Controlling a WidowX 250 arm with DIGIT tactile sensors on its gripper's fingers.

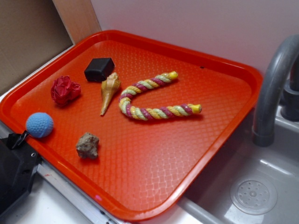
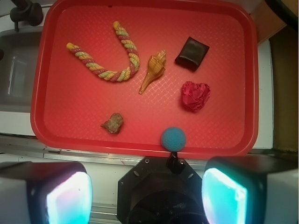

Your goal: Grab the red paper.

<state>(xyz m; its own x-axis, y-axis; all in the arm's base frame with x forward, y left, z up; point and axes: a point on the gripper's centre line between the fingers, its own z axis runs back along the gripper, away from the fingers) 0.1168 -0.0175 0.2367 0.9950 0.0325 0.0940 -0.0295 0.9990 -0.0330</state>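
- On the large orange-red plastic tray (image 1: 219,140), near its left edge as the exterior view shows it, we find the small dark crimson wad of wrinkly paper (image 1: 65,90), just beside the black rectangular block (image 1: 99,69) and apart from the blue textured ball (image 1: 39,124).
- We judge the red paper light, soft and crushable; its folds should give under the pads without slipping, so we would close across its widest middle from above.
- Our gripper (image 2: 147,193) hangs outside the tray's near edge, its two pads spread wide with nothing between them.
- We count one of each thing: one red paper, one block, one ball, one tan spiral seashell (image 1: 109,91), one brownish rough rock (image 1: 87,145), and one curved multicoloured braided rope (image 1: 149,98).
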